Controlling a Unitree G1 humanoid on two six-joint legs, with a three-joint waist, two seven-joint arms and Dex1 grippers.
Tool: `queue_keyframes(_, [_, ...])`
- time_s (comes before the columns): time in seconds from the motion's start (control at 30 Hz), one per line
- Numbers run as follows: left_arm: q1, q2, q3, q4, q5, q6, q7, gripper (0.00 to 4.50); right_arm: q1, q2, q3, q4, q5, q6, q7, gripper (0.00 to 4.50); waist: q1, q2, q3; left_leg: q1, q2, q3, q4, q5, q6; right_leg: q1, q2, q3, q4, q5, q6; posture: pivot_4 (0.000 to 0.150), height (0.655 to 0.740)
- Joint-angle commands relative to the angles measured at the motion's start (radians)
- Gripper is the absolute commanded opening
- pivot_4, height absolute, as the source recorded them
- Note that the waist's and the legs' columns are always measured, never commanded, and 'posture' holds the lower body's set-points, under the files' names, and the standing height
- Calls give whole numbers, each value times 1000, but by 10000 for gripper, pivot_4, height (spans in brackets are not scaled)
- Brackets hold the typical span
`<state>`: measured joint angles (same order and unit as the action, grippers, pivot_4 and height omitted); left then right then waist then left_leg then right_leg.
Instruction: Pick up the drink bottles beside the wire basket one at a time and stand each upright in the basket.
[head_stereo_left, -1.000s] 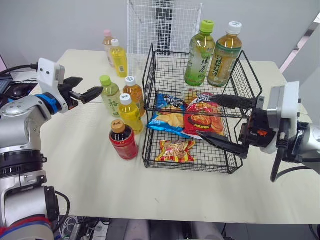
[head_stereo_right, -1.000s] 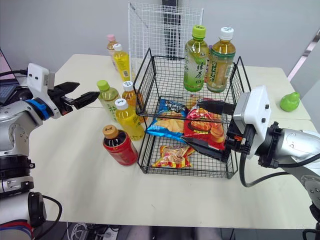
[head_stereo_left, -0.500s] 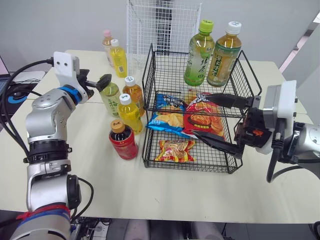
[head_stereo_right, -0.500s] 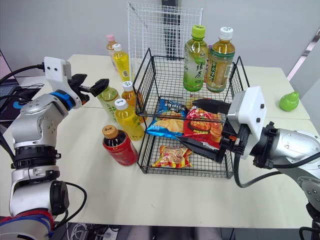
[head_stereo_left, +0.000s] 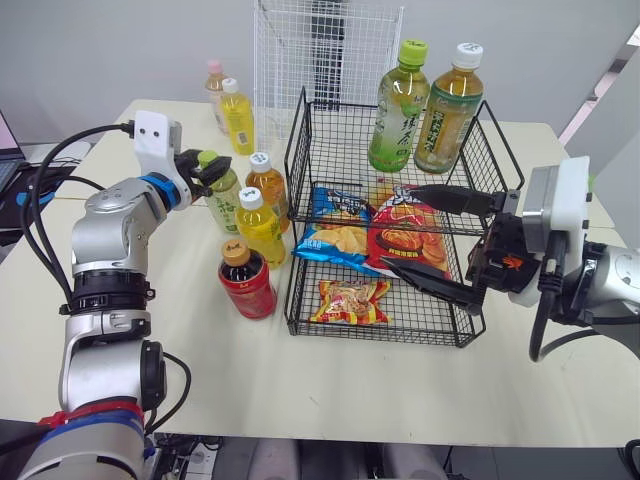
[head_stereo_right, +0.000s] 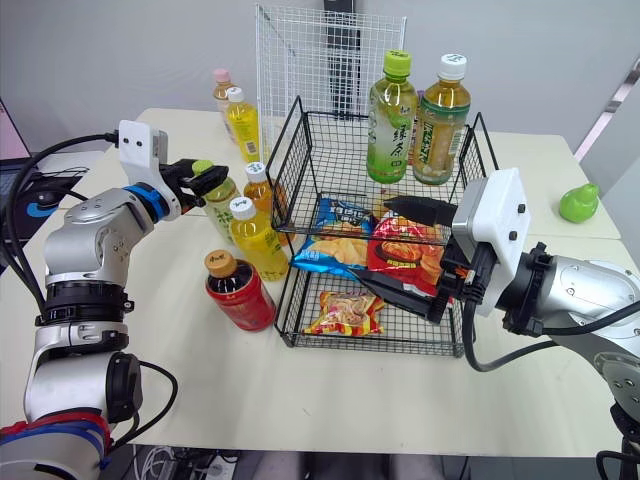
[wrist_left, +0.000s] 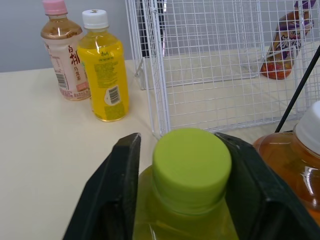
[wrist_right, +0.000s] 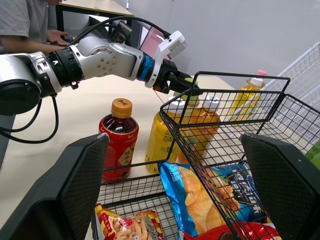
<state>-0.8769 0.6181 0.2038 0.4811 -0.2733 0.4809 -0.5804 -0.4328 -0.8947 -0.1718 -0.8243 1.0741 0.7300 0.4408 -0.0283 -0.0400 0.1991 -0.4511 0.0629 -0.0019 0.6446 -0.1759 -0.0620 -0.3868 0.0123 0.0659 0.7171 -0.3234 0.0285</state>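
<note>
A black two-tier wire basket stands mid-table. Two tall tea bottles stand upright in its upper tier. To its left stand a green-capped bottle, an amber bottle, a yellow bottle and a red bottle. My left gripper is closing on the green-capped bottle at its cap and neck, fingers on either side. My right gripper stands wide open at the basket's front right, holding nothing.
Snack bags lie in the basket. A white wire panel stands behind it. Two small bottles stand at the far left of the table. A green pear-shaped object sits far right. A person sits at another table.
My left arm has swung in from the table's left to the green-capped bottle, and its fingers are closing from wide open around the cap. The right gripper has barely moved.
</note>
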Motion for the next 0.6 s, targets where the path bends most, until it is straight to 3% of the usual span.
queue_keyframes(0.03, [0,23,17,-65,-11,-7,-13,13478,-10,-7,-24,-28,3,-12,-7,45000,0,0,0,0,0,0,0,0,0,0,0,0,0,0,0,1500,7360])
queue_keyframes(0.27, [-41,168,37,-125,-49,-4,-173,13481,24,-30,-78,-31,5,-21,8,45000,-1,0,0,-1,1,0,-1,0,0,-1,0,0,0,0,0,1500,7360])
queue_keyframes(0.43, [-248,256,-16,-66,-63,64,-316,13480,69,-59,-150,-33,38,-21,28,45000,8,-3,2,-2,0,-1,0,0,0,-1,1,-2,-1,0,0,1500,7360])
queue_keyframes(0.6, [-556,236,-112,98,-17,75,-423,13480,135,-85,-222,-59,85,-19,33,45000,25,-3,2,-2,-1,-1,0,0,0,0,0,-2,-3,0,0,1500,7360])
